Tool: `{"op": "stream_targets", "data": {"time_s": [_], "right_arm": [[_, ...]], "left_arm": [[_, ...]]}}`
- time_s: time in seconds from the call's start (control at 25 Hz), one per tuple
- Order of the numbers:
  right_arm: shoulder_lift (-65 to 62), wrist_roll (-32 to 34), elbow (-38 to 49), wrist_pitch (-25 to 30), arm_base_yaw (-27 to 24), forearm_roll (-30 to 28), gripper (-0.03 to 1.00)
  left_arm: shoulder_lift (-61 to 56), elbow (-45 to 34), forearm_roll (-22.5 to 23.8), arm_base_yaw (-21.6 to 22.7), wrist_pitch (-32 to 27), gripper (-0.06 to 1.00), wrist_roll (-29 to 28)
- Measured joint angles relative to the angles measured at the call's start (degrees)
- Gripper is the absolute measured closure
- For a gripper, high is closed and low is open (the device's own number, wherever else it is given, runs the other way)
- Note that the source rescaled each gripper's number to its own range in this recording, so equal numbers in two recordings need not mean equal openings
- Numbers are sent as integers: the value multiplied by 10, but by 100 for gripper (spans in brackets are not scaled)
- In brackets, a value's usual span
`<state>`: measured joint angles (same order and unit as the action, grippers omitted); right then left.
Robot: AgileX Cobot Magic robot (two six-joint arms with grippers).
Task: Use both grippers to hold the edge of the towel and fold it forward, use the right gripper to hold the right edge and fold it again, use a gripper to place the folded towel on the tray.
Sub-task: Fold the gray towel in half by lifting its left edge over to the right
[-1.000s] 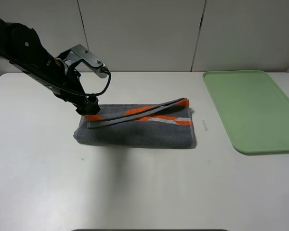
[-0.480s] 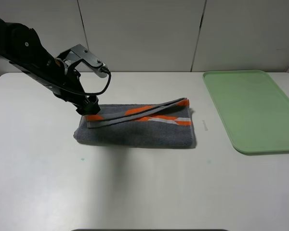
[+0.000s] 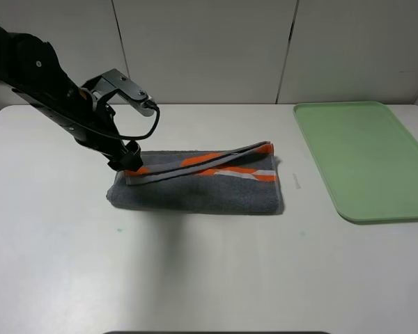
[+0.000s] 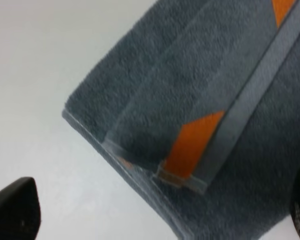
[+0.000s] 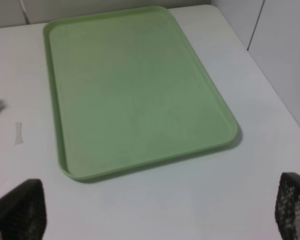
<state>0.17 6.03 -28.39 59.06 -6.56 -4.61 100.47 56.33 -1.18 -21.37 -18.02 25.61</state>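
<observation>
White table (image 3: 195, 278) bears a pale green tray (image 3: 362, 160), clipped at the right, and the folded grey towel (image 3: 195, 195) mid-table. The left gripper (image 3: 131, 163), fingers spread, hides the towel's left corner; of the right gripper (image 5: 155, 210) only spread fingertips show, near the tray.

I look out over a plain white counter (image 3: 195, 278), matte and evenly lit, with only soft shadows on it. Behind it stands a wall of pale panels (image 3: 202, 49) split by thin dark vertical seams (image 3: 287, 52). A small pale scrap of tape (image 5: 18, 133) lies on the counter, and a tiny greenish speck (image 3: 116, 229) marks its surface nearer me.
</observation>
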Motion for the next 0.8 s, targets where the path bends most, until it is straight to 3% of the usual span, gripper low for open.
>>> {"op": "stream_targets", "data": {"time_s": [0.36, 0.8], "right_arm": [[0, 0, 0, 0, 0, 1, -3], [0, 0, 0, 0, 0, 2, -3]], "left_arm": [[0, 0, 41, 1, -15, -6, 7], [59, -2, 41, 1, 0, -6, 35]]}}
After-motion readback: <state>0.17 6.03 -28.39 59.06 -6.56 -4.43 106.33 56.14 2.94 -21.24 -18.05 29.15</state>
